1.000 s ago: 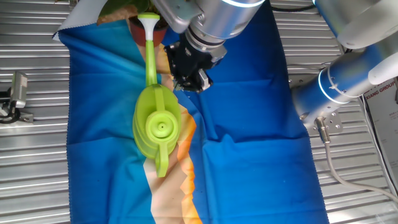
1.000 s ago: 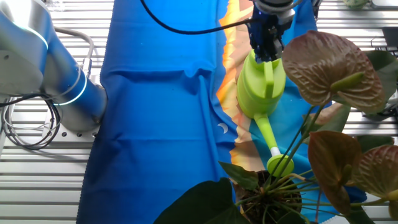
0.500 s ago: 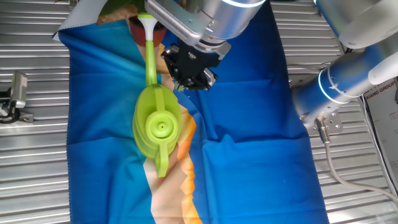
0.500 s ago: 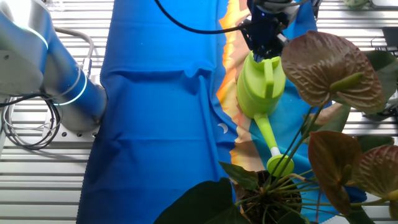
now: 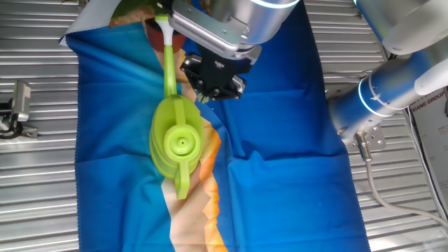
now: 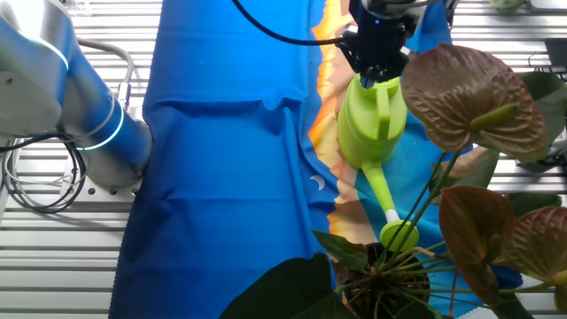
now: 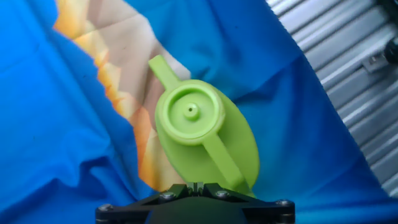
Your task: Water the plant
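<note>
The lime-green watering can (image 5: 177, 142) stands upright on the blue cloth, its long spout (image 5: 168, 59) reaching towards the plant (image 6: 461, 97). That plant has big reddish-brown and green leaves at the near right in the other fixed view. Only its edge (image 5: 136, 10) shows at the top of one fixed view. My gripper (image 5: 208, 93) hangs above the can, shut, with nothing between its fingers. In the other fixed view the gripper (image 6: 376, 74) sits over the can's handle end (image 6: 388, 99). The hand view looks down on the can (image 7: 202, 134), with my gripper (image 7: 198, 186) at the bottom edge.
A blue cloth (image 5: 280, 161) with an orange and cream band covers the slatted metal table (image 5: 42, 196). The arm's blue and silver base (image 5: 378, 94) stands at the right, with cables. A small metal fitting (image 5: 17, 105) lies at the left edge.
My hand has turned about its own axis above the can. The can and the plant have not moved.
</note>
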